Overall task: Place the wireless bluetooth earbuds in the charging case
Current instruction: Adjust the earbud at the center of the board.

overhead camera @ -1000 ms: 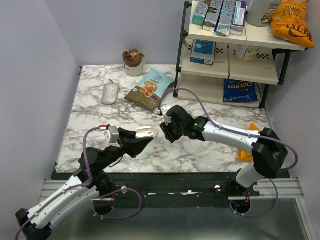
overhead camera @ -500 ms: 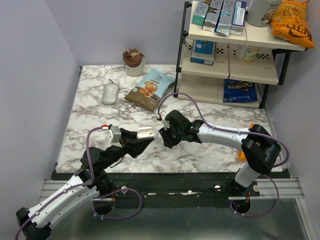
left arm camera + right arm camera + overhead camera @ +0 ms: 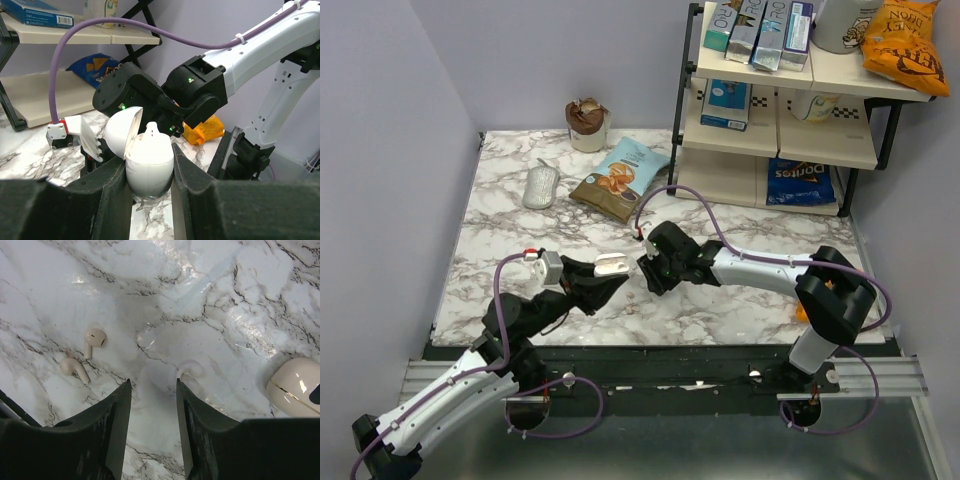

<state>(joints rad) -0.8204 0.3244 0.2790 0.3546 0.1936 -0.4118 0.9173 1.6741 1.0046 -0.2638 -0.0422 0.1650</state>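
- Logging the top view from the left: a crumpled silver pouch lies on the marble worktop. A brown cup stands at the back edge, with a snack bag at its 5 o'clock.
- Left end effector: fingers clamped narrow on the charging case, held upright. The lid is swung open toward 10 o'clock in the left wrist view.
- A small white nub pokes up from the open case body; cannot tell for certain what it is.
- Right end effector: just beside the case at its 3 o'clock in the top view, pointing down at the worktop. The jaws are moderately apart with nothing gripped.
- Right wrist view: the upper earbud lies on the marble at 10 o'clock from the jaws. The lower earbud is near it at 7 o'clock, not touching.
- A faint whitish loop shows at 1 o'clock of the fingertip on that view's right, just beside it.
- A cream pebble-shaped case sits at the 4 o'clock edge of the same view.
- Far right, top view: a shelf rack holds boxes and a blue chip bag. An orange bag lies by the right arm's elbow.
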